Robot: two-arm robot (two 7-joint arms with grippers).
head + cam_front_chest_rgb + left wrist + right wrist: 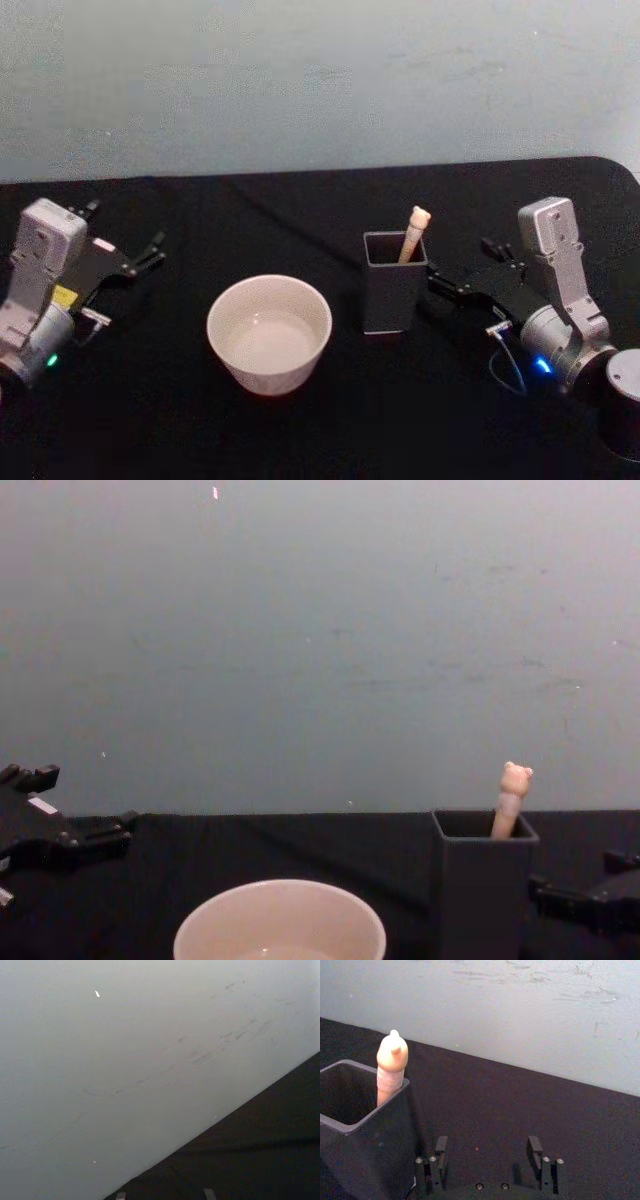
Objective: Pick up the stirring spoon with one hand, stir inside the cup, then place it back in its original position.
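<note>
The stirring spoon (415, 233) stands in the dark grey square holder (393, 285), its original position, with only the beige bear-head handle (512, 798) above the rim. To the left of the holder sits the cream-white cup (268, 335), also seen low in the chest view (280, 920). My right gripper (465, 266) rests open just right of the holder, nothing between its fingers; in its wrist view the gripper (487, 1146) points past the holder (362, 1125) and the spoon handle (391, 1062). At the table's left, well away from the cup, my left gripper (153, 251) is open.
Everything stands on a black-covered table (300, 210) that ends at a pale wall behind. A dark round cylinder with a grey top (625, 395) sits at the front right corner, part of the right arm. Bare cloth lies between cup and left gripper.
</note>
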